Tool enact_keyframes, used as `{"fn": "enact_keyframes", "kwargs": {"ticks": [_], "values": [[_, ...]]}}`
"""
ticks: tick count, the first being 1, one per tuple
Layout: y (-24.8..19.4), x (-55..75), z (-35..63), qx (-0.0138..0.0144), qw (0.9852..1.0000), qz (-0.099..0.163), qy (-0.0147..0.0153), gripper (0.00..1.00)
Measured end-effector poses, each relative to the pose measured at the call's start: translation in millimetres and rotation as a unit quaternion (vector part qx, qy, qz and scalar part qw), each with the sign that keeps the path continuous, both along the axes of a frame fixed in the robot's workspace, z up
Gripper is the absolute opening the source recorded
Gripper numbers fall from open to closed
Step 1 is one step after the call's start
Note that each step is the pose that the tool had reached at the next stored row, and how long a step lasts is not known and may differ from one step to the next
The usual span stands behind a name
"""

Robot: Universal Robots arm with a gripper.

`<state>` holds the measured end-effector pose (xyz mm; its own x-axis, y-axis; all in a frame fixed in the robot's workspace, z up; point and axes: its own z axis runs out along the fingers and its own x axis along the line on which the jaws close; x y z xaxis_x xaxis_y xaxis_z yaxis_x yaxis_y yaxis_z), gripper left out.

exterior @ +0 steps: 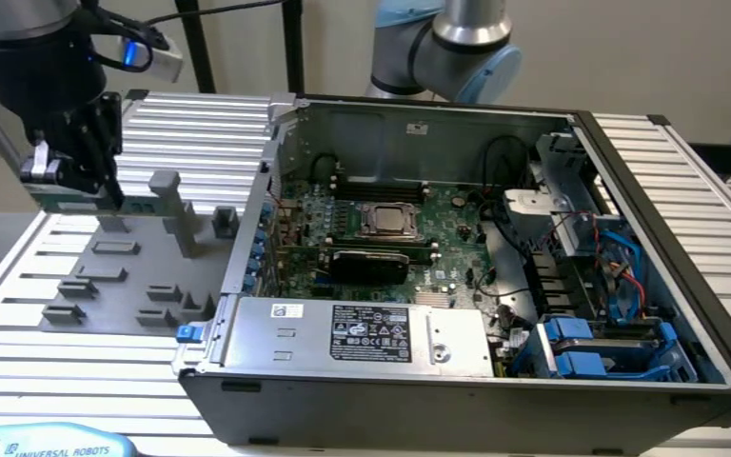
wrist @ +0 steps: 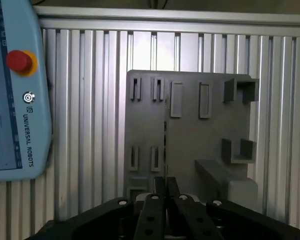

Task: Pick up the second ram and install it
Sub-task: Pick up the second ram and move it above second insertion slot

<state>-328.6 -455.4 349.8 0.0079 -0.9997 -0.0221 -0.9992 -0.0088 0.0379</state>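
Observation:
The second ram [exterior: 83,201] is a thin green stick held above the grey fixture plate [exterior: 125,271] at the exterior view's left. My gripper [exterior: 77,188] is shut on its upper edge. In the wrist view the ram [wrist: 165,142] shows edge-on as a narrow dark line running out from between the black fingers [wrist: 155,192], and my gripper [wrist: 165,186] hangs over the grey fixture plate [wrist: 190,150]. The stick is well apart from the green motherboard [exterior: 448,214], which lies inside the open computer case [exterior: 467,381] toward the exterior view's right.
Grey posts and slotted holders [exterior: 168,200] stand up from the fixture plate under the gripper. A ribbed aluminium table [exterior: 201,124] carries everything. A blue teach pendant [wrist: 15,100] with a red stop button lies beside the plate. A robot arm's joint [exterior: 448,48] stands behind the case.

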Motion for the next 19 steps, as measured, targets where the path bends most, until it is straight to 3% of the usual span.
{"fn": "enact_keyframes", "kwargs": {"ticks": [13,19], "values": [[0.0,58.4,58.6,0.0000,1.0000,0.000,0.0000,0.13],[0.0,86.0,74.5,-0.0001,1.0000,0.000,0.0000,0.13]]}}
